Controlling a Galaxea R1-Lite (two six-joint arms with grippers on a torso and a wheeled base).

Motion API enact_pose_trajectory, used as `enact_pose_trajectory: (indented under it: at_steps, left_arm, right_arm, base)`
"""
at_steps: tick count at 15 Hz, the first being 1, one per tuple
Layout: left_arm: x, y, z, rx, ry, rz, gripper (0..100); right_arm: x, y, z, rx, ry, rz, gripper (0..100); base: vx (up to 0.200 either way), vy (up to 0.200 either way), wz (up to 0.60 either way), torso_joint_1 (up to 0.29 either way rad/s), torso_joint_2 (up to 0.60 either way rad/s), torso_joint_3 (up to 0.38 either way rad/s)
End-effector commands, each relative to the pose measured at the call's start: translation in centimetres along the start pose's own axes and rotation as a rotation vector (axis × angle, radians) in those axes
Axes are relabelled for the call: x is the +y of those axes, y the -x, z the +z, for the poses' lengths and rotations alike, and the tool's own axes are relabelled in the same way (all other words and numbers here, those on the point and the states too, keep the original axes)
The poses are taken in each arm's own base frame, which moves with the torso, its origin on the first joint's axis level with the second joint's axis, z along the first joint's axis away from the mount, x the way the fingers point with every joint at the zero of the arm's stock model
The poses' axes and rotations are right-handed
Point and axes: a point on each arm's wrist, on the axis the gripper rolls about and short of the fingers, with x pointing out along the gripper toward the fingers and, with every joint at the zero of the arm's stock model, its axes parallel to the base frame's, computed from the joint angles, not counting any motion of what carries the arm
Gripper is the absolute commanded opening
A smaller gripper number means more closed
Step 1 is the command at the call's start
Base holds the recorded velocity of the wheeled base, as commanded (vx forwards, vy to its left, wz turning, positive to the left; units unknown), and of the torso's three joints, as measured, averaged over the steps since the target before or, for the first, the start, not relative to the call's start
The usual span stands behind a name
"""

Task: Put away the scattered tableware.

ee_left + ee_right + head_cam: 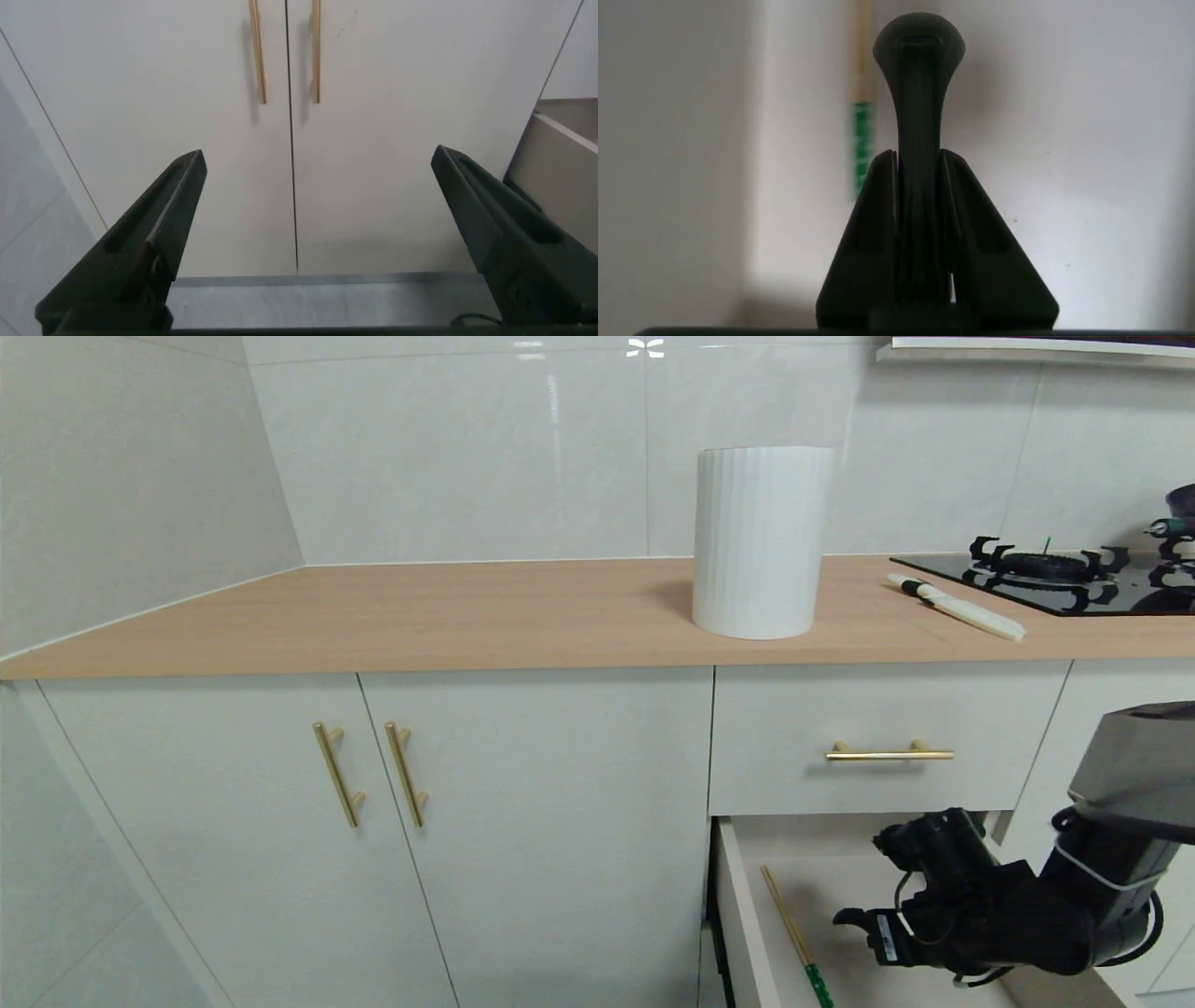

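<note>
Head view: chopsticks (789, 929) lie in the open drawer (738, 915) just beside the right gripper (848, 917), whose jaws the right wrist view shows closed on a black utensil; left wrist view: left gripper (318, 159), jaws spread, facing 2 cabinet doors (392, 168).

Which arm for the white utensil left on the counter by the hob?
Right, probably. The white utensil lies far right on the counter, above the drawer where the right gripper hangs, holding a black utensil. The left gripper, open, faces the cabinet doors further left.
</note>
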Motion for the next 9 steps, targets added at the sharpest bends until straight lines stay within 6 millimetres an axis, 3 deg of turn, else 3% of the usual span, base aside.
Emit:
enact_pose_trajectory:
  at_steps: [1,9]
  left_arm:
    - [0.0,0.0,0.0,0.0,0.0,-0.001,100]
    - [0.0,0.0,0.0,0.0,0.0,0.001,100]
  right_arm:
    - [0.2,-2.0,-0.8,0.049,0.015,-0.031,0]
    - [0.7,-3.0,-1.7,0.066,0.047,-0.119,0]
  base:
    - [0.0,0.0,0.0,0.0,0.0,0.0]
    - [0.0,0.0,0.0,0.0,0.0,0.0]
